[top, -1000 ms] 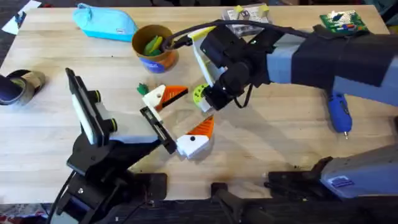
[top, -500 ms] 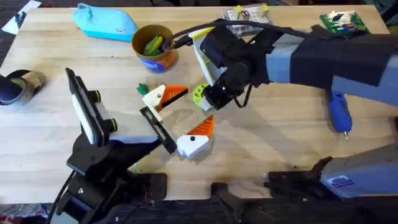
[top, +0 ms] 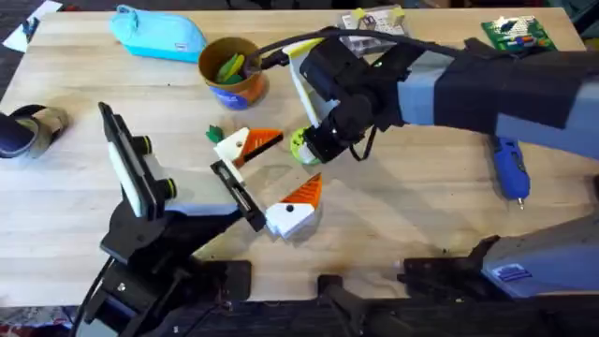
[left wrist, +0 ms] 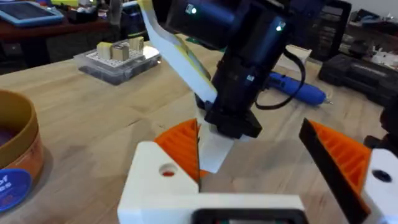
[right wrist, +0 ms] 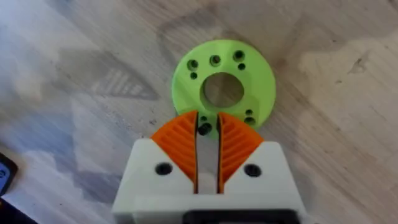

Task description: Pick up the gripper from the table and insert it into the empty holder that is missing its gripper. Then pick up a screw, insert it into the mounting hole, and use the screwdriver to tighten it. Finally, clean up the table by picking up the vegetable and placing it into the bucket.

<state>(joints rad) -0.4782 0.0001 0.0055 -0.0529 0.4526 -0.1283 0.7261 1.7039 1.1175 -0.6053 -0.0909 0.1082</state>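
Right gripper [right wrist: 207,134]: poised over the lime green disc [right wrist: 223,86], orange pads nearly closed on the disc's near rim; in the overhead view it sits at the table's centre [top: 314,145].

Left gripper [left wrist: 273,155]: spread wide, nothing between the fingers; its two orange fingers and white mount are visible in its wrist view.

Left wrist: the left arm's own white-and-black wrist assembly is held over the table with the holder [top: 239,197], a black rail, running diagonally between two seated gripper fingers [top: 245,143].

Step in hand: judged to be disc pick-up — the finger block looks already inserted.

Key relation: the holder lies toward the left arm's side of the right gripper, near but not touching; its long axis runs diagonally from the upper finger to the lower one.

Nearer arm: right.

Screwdriver [top: 510,168]: lies on the table's right side, well apart from the disc.

Bucket [top: 231,70]: stands beyond the left gripper, green pieces already inside.
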